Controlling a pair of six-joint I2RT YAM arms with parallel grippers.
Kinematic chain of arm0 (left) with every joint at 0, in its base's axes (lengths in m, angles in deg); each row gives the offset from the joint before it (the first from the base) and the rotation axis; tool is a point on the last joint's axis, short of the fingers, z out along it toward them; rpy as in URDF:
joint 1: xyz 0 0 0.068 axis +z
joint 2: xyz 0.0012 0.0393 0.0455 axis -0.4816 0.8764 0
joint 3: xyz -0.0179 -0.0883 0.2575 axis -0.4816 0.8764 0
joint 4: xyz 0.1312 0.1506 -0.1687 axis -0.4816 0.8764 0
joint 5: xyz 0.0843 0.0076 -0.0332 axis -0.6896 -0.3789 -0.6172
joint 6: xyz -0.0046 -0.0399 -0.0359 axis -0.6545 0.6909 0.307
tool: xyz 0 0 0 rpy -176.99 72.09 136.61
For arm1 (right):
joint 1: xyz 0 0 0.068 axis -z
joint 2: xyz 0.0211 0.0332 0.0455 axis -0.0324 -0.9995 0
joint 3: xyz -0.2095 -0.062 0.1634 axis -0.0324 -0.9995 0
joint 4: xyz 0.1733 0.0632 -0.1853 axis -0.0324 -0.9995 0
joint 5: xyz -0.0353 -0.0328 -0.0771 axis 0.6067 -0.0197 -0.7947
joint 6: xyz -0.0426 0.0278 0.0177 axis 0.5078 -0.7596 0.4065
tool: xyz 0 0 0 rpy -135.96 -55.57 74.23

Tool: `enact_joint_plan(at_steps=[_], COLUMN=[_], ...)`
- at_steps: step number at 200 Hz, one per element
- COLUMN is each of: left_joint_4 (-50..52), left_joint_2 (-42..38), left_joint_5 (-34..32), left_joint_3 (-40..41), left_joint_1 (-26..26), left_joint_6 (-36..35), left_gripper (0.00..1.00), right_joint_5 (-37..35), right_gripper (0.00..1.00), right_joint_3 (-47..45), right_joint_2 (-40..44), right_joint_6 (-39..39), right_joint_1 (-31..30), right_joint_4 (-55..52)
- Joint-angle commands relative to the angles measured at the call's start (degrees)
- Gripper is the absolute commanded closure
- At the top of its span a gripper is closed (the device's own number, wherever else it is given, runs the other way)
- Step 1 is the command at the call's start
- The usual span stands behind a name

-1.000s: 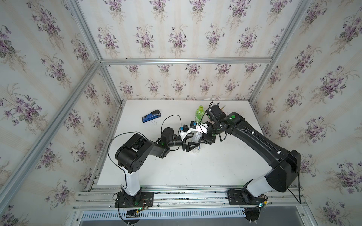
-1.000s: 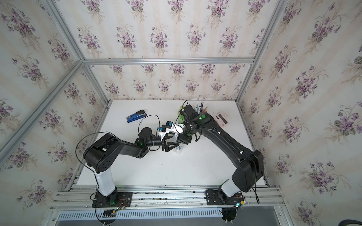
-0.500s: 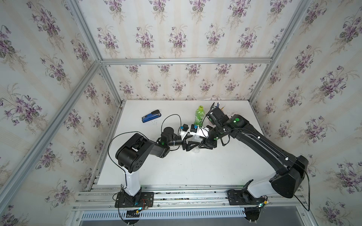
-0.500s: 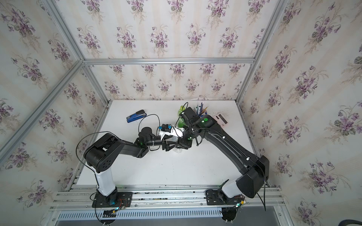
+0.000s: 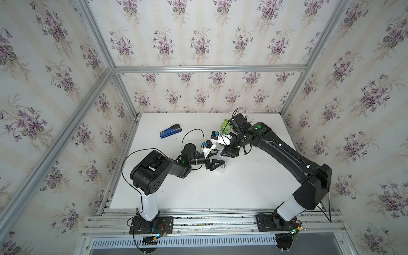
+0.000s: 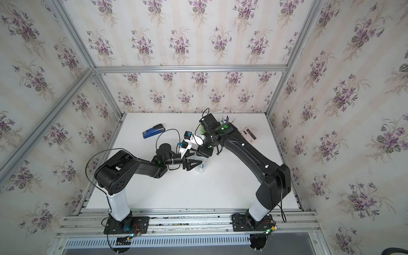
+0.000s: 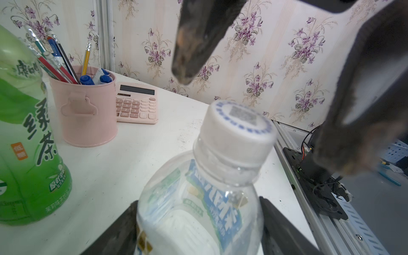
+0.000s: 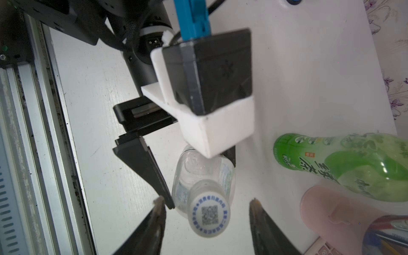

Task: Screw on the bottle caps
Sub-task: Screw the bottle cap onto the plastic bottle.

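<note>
The clear bottle (image 7: 198,198) (image 5: 221,164) stands near the table's middle with my left gripper (image 7: 198,229) (image 5: 217,164) shut on its body, one finger on each side. The white cap (image 7: 240,130) (image 8: 208,214), with a blue ring and a dark code mark, sits on the bottle's neck. My right gripper (image 8: 207,202) (image 5: 228,152) hovers over it, open. Its fingertips (image 8: 159,204) stand clear of the cap on both sides. The green bottle (image 7: 24,132) (image 8: 344,163) (image 5: 225,127) stands upright just behind, its top in sight.
A pink pen cup (image 7: 86,112) and a pink calculator (image 7: 135,106) (image 6: 250,134) stand at the back right, close to the green bottle. A blue stapler (image 5: 170,130) lies at the back left. The aluminium rail (image 8: 44,154) runs along the table's front edge.
My right arm's elbow swung outward and back while its wrist stayed over the clear bottle. The left arm and the bottle have held still.
</note>
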Motion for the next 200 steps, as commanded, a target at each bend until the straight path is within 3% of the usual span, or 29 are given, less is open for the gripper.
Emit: enact_joint_plan(at_steps=[1, 80, 132, 152, 200], left_joint_4=[12.5, 11.4, 8.2, 5.4, -3.0], left_joint_2=[0.9, 1.0, 0.7, 0.3, -0.7], left_joint_5=[-3.0, -2.6, -5.4, -10.6, -31.7], left_joint_3=[0.7, 1.0, 2.8, 4.5, 9.0], left_joint_1=[0.1, -0.1, -0.5, -1.6, -9.9], left_joint_6=[-0.7, -0.7, -0.8, -1.2, -8.7], left_gripper=[0.19, 0.17, 0.08, 0.00, 0.00], right_joint_5=[1.4, 0.4, -0.4, -0.9, -5.7], right_gripper=[0.41, 0.48, 0.62, 0.69, 0.73], right_joint_3=[-0.3, -2.4, -5.5, -8.1, -14.5], right_joint_2=[-0.7, -1.9, 0.2, 2.4, 7.1], right_joint_6=[-1.1, -3.7, -10.6, -17.3, -35.6], right_joint_1=[0.0, 0.3, 0.3, 0.3, -0.9], right_joint_4=[-0.6, 1.9, 6.3, 9.6, 14.6])
